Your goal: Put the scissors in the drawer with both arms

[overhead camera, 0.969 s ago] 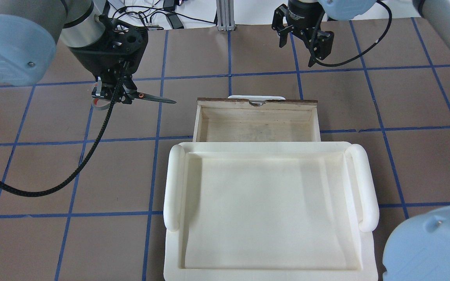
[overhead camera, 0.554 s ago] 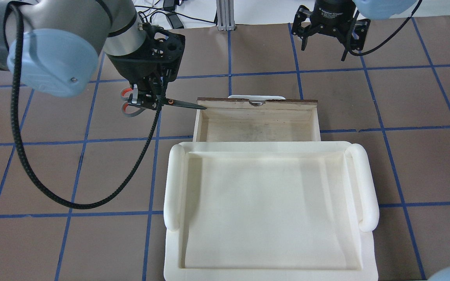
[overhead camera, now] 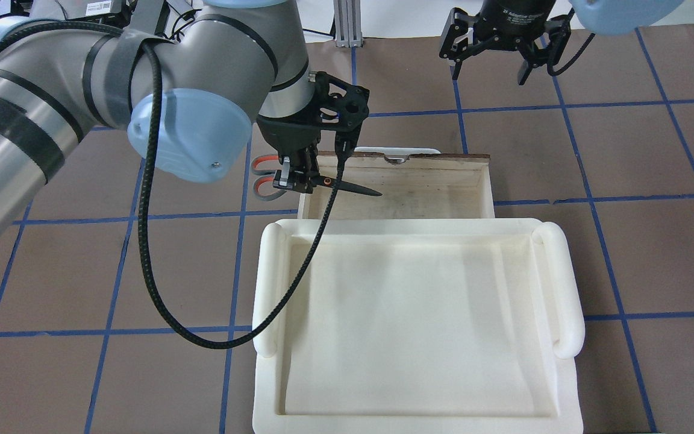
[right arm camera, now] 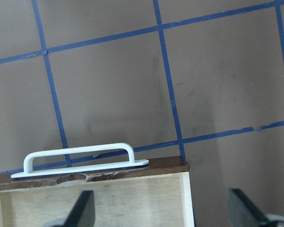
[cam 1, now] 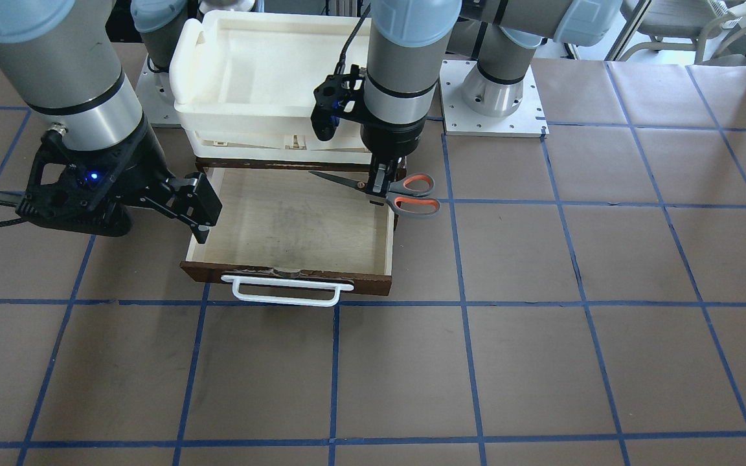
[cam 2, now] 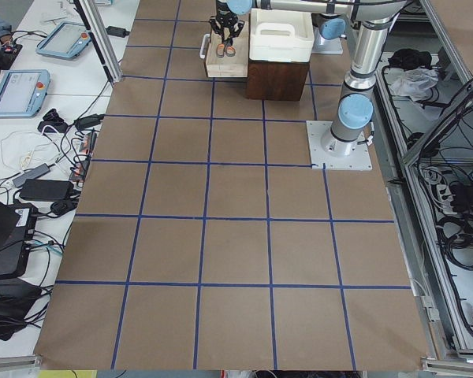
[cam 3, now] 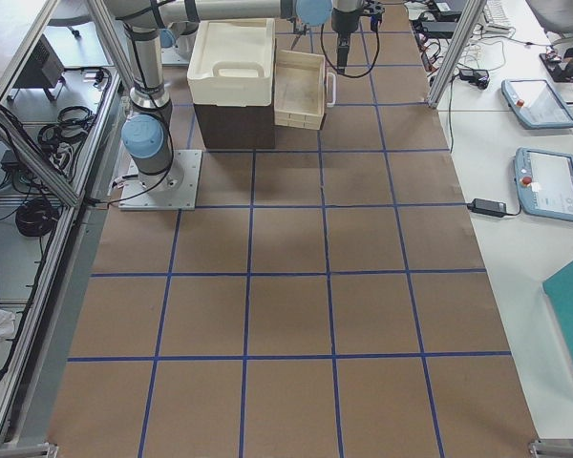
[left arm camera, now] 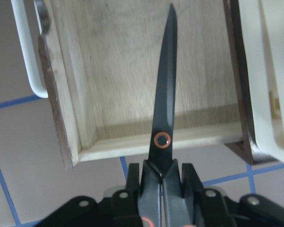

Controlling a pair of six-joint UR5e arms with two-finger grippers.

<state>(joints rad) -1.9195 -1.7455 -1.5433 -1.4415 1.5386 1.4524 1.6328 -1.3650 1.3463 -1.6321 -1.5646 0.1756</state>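
The scissors (overhead camera: 347, 188) have grey handles lined orange-red and dark blades. My left gripper (overhead camera: 296, 178) is shut on them near the pivot and holds them level. The blades reach over the left end of the open drawer (overhead camera: 487, 181); the handles (cam 1: 412, 195) stay outside its side wall. In the left wrist view the blade (left arm camera: 165, 90) points along the pale drawer floor (left arm camera: 113, 71). My right gripper (overhead camera: 490, 73) is open and empty, beyond the drawer's dark front and white handle (right arm camera: 80, 153).
A cream-white foam tray (overhead camera: 268, 289) sits on the cabinet just nearer than the drawer. Brown table with blue tape grid (overhead camera: 624, 241) lies all around. The left arm's black cable (overhead camera: 160, 289) loops over the table left of the tray.
My left arm has carried the scissors to the right, so the blades now hang over the drawer's left end. My right gripper shifted slightly and stays open.
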